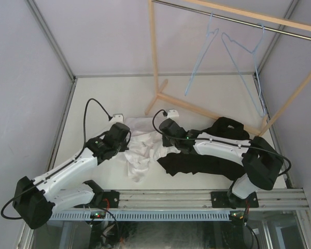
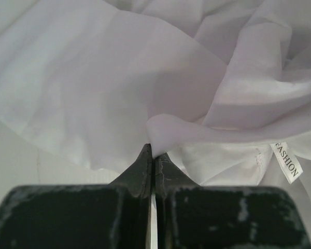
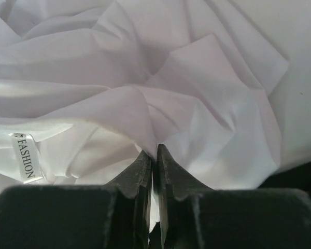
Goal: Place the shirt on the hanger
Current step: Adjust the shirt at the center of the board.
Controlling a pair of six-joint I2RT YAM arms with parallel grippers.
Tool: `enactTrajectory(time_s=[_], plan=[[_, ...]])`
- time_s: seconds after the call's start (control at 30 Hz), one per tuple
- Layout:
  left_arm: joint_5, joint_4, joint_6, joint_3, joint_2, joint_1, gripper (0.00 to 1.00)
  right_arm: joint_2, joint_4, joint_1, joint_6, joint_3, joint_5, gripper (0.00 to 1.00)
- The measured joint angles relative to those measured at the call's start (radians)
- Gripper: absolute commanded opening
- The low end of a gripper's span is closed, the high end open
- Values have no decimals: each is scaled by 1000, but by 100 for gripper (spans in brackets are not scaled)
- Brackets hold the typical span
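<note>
1. The shirt [image 1: 140, 158] lies crumpled on the table [image 1: 114, 98], about midway between the left and right edges and closer to the near edge. It is not yet on a hanger.
2. The left pincer [image 2: 153, 150] is pressed together on a fold of white fabric just beside the neck label [image 2: 287, 162].
3. The right pincer [image 3: 155, 151] is also nearly pressed together, pinching a fold on the label's other side.
4. These two grips flank the neckline, probably so that lifting spreads the collar opening for a hanger.
5. The black garment [image 1: 207, 163] lies toward the right edge, touching the shirt. It could be dragged along.
6. The pale wire hangers [image 1: 199, 62] hang from the rail [image 1: 238, 22] above the far right corner, well apart from the shirt.
</note>
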Motion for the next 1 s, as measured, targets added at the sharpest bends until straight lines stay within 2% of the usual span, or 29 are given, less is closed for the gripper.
enactTrajectory(time_s=[0.13,0.23,0.3,0.4,0.5,0.53,0.63,0.83,1.0], plan=[[-7,5,1,14,61,21,0,82,34,0,-6,32,-10,13],[12,8,9,18,65,24,0,108,26,5,-23,40,-20,31],[28,9,18,27,55,24,2,89,21,17,-47,41,-25,37],[50,10,35,49,19,24,11,18,6,37,-77,41,-25,43],[63,9,45,77,-18,24,32,-73,-6,61,-93,41,-13,49],[70,8,48,83,-31,24,38,-103,-11,68,-96,41,-11,54],[80,-3,53,86,-78,24,50,-169,-14,80,-108,38,-29,56],[79,-49,54,86,-167,25,59,-270,-46,107,-111,-30,-38,61],[77,-115,56,87,-216,26,67,-441,-82,136,-65,-167,-21,68]])
